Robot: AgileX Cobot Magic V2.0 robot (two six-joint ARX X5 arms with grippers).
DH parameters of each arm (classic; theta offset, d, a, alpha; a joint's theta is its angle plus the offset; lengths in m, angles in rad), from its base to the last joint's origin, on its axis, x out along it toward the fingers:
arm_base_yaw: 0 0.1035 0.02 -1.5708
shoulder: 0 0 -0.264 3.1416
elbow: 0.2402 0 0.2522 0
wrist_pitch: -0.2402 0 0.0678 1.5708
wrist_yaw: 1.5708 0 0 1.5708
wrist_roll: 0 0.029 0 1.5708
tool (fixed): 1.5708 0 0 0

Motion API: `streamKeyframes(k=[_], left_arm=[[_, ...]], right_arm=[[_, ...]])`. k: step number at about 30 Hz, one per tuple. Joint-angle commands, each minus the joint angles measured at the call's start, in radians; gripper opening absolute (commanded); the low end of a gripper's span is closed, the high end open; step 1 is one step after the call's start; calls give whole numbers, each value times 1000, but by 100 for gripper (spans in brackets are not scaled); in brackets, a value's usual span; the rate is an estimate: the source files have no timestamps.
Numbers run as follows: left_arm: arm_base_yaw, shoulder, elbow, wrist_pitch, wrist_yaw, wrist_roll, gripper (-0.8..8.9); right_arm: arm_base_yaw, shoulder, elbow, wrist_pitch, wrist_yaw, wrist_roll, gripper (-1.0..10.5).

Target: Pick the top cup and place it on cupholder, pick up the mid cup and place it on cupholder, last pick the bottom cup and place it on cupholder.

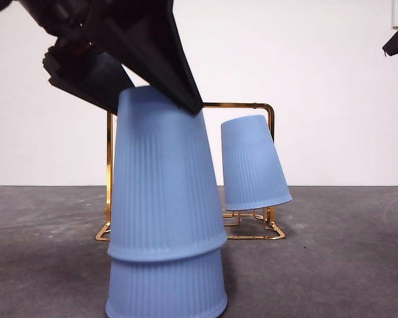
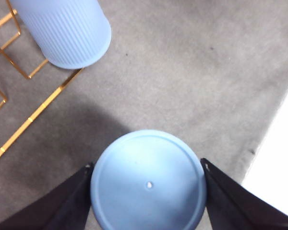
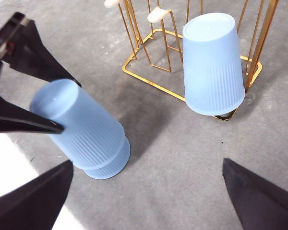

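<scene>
- Step in hand: second cup. One cup already on the cupholder (image 3: 192,72), hung upside down over a prong at one corner of its base, tilted a bit.
- Hung cup (image 1: 253,163) sits on the side of the rack away from the stack.
- Stack of two blue cups (image 1: 166,212) stands upside down on the grey table (image 1: 345,258), just in front of the cupholder, not touching it as far as I can tell.
- Mid cup (image 3: 74,122) is the upper one, nested over the bottom cup (image 1: 166,288); stack leans slightly.
- Left gripper (image 2: 149,184): jaws spread about cup-wide, one on each side of the mid cup's closed end, close against the wall. Looks like contact or nearly so; firm grip not clear.
- Right wrist view shows the same thing from the side: left jaws straddle the top of the stack.
- Right gripper (image 3: 146,189): jaws wide apart, holding nothing, hanging above the table well clear of stack and rack. Waiting.
- Next move, my guess: pinch the mid cup, lift straight up so the bottom cup stays put, carry over to a free white-tipped prong (image 3: 156,15).
- Risk: bottom cup may stick and come up with it.
</scene>
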Motion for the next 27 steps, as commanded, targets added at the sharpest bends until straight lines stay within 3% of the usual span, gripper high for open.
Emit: streamKeyframes(k=[1,12,23,27], left_arm=[[-11,-32,28,12,0,-2,208],[-10,-225,112,4,-27,-29,208],[55,-264,154,15,-315,-28,209],[107,-264,159,55,-340,-28,209]], right_arm=[[8,6,4,10,1,-5,487],[8,6,4,11,1,-5,488],[8,6,4,11,1,-6,488],[8,6,4,11,1,-8,488]])
